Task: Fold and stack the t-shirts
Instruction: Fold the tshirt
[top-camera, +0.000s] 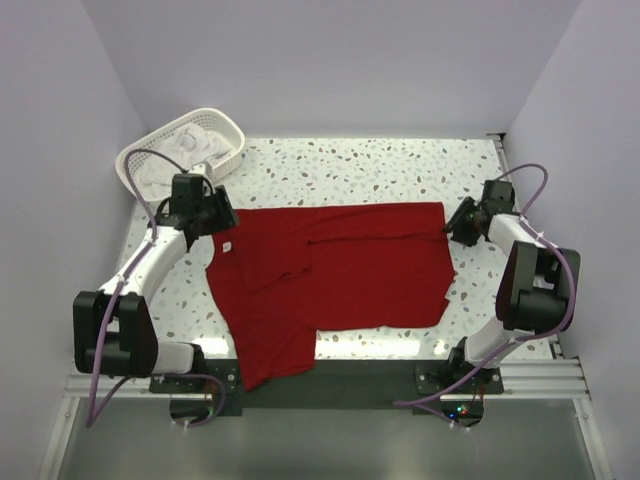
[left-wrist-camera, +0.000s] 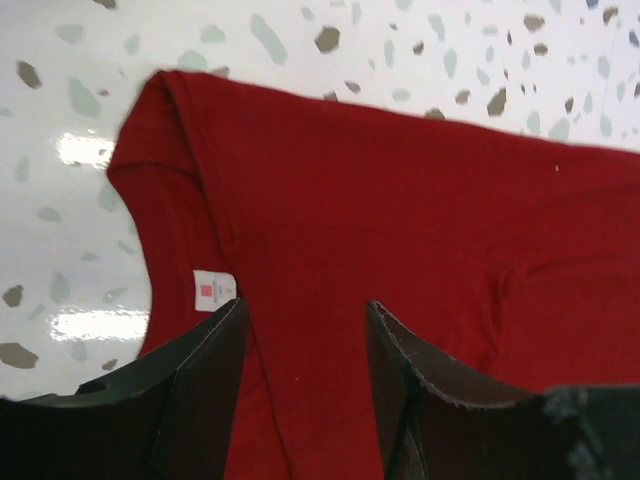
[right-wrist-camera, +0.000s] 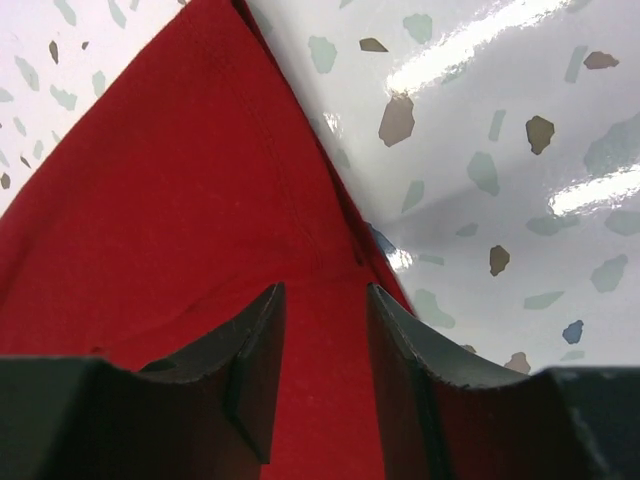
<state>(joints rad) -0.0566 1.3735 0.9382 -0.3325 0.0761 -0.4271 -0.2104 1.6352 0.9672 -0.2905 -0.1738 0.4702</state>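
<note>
Table (top-camera: 400, 170): The speckled top carried the whole job, and my two arms reached in from its near edge, one to each end of the cloth.

Red t-shirt (top-camera: 340, 270): It lay spread across the middle, neck toward my left and hem toward my right, part of it already doubled over itself. One flap trailed past the near edge. I judged it was laid lengthwise so that each hand could work an end.

Basket (top-camera: 150, 155): It stood at the far left corner, only just clear of the red shirt, holding the white t-shirts (top-camera: 190, 145) bundled and unfolded. By my reckoning they waited their turn.

Left gripper (left-wrist-camera: 305, 310): It hung over the collar end with fingers parted and nothing pinched. Red cloth lay flat beneath the gap, the shoulder edge just beyond the tips.

Right gripper (right-wrist-camera: 323, 292): It was poised over the hem corner, fingers likewise apart and clamping nothing I could see. The hem edge ran beside my right-hand finger, bare table past it.

Neck label (left-wrist-camera: 212, 290): The small white tag sat just beside my left-hand finger (left-wrist-camera: 200, 380), marking the collar.
</note>
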